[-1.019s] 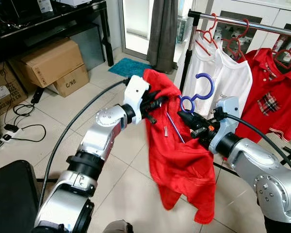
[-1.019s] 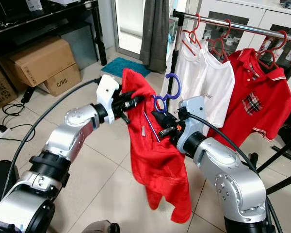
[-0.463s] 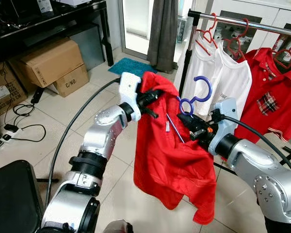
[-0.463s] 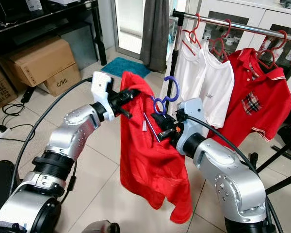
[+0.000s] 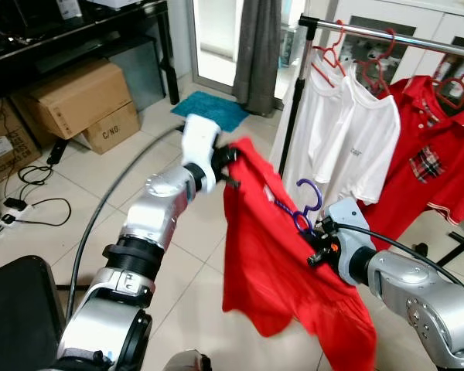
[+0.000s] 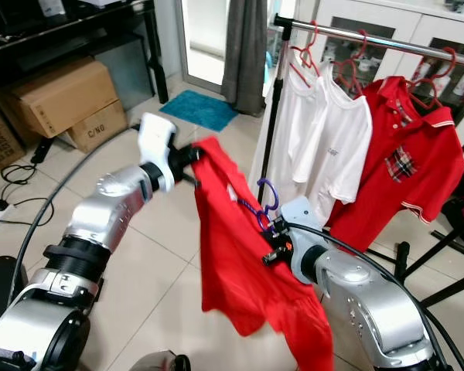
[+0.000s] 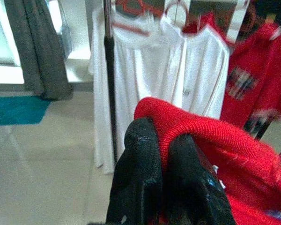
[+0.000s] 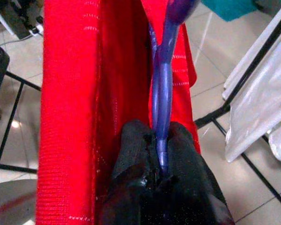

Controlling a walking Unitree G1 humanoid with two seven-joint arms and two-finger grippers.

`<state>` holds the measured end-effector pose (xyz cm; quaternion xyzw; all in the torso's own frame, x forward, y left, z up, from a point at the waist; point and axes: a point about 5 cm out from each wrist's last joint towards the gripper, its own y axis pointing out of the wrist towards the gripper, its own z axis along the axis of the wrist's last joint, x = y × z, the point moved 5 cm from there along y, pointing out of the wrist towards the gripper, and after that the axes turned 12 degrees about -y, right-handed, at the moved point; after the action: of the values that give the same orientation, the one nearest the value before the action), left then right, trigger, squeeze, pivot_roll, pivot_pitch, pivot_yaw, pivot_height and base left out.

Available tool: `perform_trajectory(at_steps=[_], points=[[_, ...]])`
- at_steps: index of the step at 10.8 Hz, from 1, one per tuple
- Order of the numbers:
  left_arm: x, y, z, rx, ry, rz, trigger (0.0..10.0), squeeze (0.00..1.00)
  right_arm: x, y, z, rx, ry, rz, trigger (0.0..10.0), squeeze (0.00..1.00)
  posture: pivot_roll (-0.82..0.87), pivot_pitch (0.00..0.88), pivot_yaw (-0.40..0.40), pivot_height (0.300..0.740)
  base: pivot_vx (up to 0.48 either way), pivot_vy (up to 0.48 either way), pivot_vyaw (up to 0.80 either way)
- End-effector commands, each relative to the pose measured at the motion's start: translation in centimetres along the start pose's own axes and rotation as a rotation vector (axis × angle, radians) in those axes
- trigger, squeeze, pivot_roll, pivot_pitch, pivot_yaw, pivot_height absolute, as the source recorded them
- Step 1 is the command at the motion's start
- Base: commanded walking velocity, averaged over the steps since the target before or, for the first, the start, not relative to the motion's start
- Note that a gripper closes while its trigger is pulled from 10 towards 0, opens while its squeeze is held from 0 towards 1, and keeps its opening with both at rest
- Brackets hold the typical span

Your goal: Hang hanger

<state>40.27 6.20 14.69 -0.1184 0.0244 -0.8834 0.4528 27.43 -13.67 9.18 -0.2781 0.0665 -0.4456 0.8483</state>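
Note:
A red shirt [image 5: 282, 270] hangs between my two grippers in front of the clothes rail [image 5: 387, 35]. My left gripper [image 5: 230, 161] is shut on the shirt's upper edge, its fingers [image 7: 145, 173] pinching the red cloth [image 7: 196, 131]. A purple hanger [image 5: 305, 207] sticks up out of the shirt with its hook well below the rail. Lower down, my right gripper [image 5: 319, 249] is shut on the hanger's shaft [image 8: 161, 93], with red cloth on both sides.
Two white shirts [image 5: 348, 139] and a red polo [image 5: 433, 154] hang on red hangers from the rail. The rail's black post [image 5: 296, 100] stands just behind my grippers. Cardboard boxes [image 5: 77, 100] and cables lie to the left, a teal mat [image 5: 213, 110] at the back.
My right gripper has dropped lower and nearer, taking the purple hanger down with it. My left gripper has pulled the shirt's edge leftward, and the cloth now spreads wider between them.

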Motion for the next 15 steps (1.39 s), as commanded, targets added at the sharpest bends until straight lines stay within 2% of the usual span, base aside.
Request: perform_trajectory(at_steps=[1,3,5,6,7,8,9,10,11,12,13,14,15], points=[[-0.5,-0.1,0.7,-0.002,0.048,0.025,0.0,0.0,0.2,-0.4,0.6,0.023,0.007,-0.01,0.0,0.0,0.02,0.0,0.018,0.74,0.0,0.0,0.0],[0.8,-0.1,-2.1,-0.15,0.17,-0.052,0.0,0.0,0.3,-0.3,2.4,0.117,0.097,-0.021,0.0,0.0,0.02,0.0,0.024,0.74,0.0,0.0,0.0],[3.3,0.2,-2.8,-0.162,0.176,-0.15,0.0,0.0,0.3,-0.1,4.0,0.205,0.2,-0.033,0.0,0.0,0.02,0.0,0.027,0.74,0.0,0.0,0.0],[4.8,0.2,-2.8,-0.165,0.163,-0.219,0.0,0.0,0.5,0.2,3.9,0.202,0.221,-0.063,0.0,0.0,0.03,0.0,0.028,0.74,0.0,0.0,0.0],[5.6,0.0,-2.8,-0.18,0.164,-0.251,0.0,0.0,1.0,0.7,3.5,0.184,0.239,-0.122,0.0,0.0,0.03,0.0,0.03,0.74,0.0,0.0,0.0],[5.2,-0.1,-2.7,-0.192,0.187,-0.223,0.0,0.0,1.4,0.9,3.1,0.164,0.242,-0.162,0.0,0.0,0.03,0.0,0.032,0.74,0.0,0.0,0.0],[3.3,-0.3,-2.6,-0.21,0.202,-0.117,0.0,0.0,1.9,1.0,2.6,0.147,0.251,-0.201,0.0,0.0,0.03,0.0,0.036,0.74,0.0,0.0,0.0],[0.8,-0.8,-2.1,-0.205,0.222,0.013,0.0,0.0,2.5,0.8,2.4,0.146,0.259,-0.235,0.0,0.0,0.03,0.0,0.038,0.74,0.0,0.0,0.0],[-0.4,-1.3,-1.9,-0.218,0.23,0.055,0.0,0.0,2.8,0.8,2.6,0.154,0.266,-0.248,0.0,0.0,0.04,0.0,0.037,0.74,0.0,0.0,0.0],[-0.2,-1.4,-2.0,-0.224,0.239,0.039,0.0,0.0,2.8,0.8,2.7,0.158,0.265,-0.248,0.0,0.0,0.04,0.0,0.036,0.74,0.0,0.0,0.0],[0.9,-1.2,-2.4,-0.235,0.237,-0.018,1.0,0.0,2.7,1.0,3.1,0.175,0.26,-0.24,0.0,0.0,0.04,0.0,0.035,0.74,0.0,0.0,0.0],[2.0,-0.8,-1.8,-0.187,0.168,-0.056,10.0,0.0,2.6,1.1,3.6,0.195,0.254,-0.234,0.0,0.0,0.04,0.0,0.036,0.74,0.0,0.0,0.0],[2.4,-0.8,-1.3,-0.162,0.148,-0.08,10.0,1.0,2.6,1.1,3.7,0.198,0.254,-0.235,0.0,0.0,0.04,0.0,0.037,0.74,0.0,0.0,0.0]])
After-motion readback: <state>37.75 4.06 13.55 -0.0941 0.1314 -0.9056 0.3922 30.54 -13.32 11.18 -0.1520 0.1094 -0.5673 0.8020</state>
